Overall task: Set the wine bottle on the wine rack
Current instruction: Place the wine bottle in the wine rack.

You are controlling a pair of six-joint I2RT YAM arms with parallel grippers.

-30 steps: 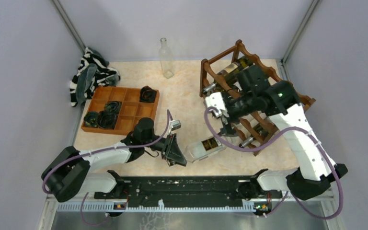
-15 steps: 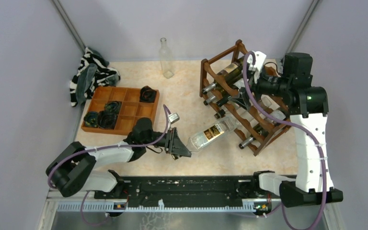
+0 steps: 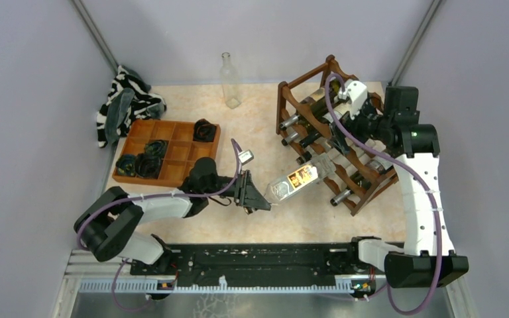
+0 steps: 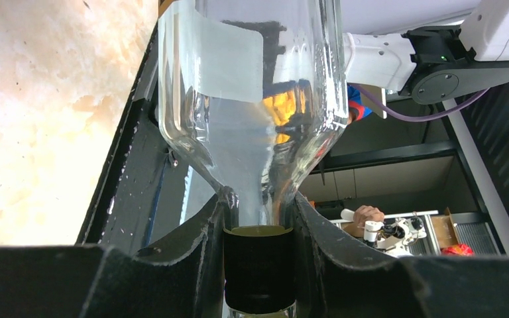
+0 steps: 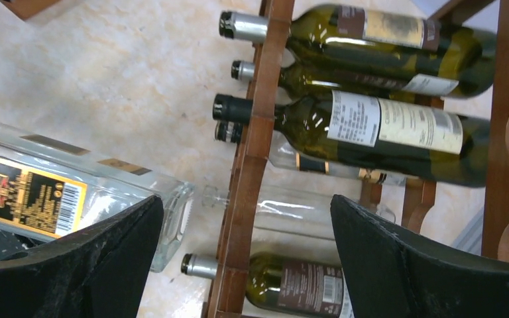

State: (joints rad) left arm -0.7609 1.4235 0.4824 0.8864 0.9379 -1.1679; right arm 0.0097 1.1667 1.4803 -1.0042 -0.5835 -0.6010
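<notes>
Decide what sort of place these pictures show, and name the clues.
Probably a robotics test cell, not a home: plain grey walls box in a table, the left arm and right arm are bolted at its edge, and a wine rack and compartment tray sit as props.

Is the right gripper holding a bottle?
No, the right gripper is open and empty, near the rack.

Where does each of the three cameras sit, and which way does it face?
Top external: high behind the robot, looking down on the table; left arm and right arm show.
Left wrist: on the left gripper, looking along the clear bottle clamped by its neck; fingers show.
Right wrist: above the rack, looking down; right gripper open, fingers show.
Shared: clear bottle, in all three.
</notes>
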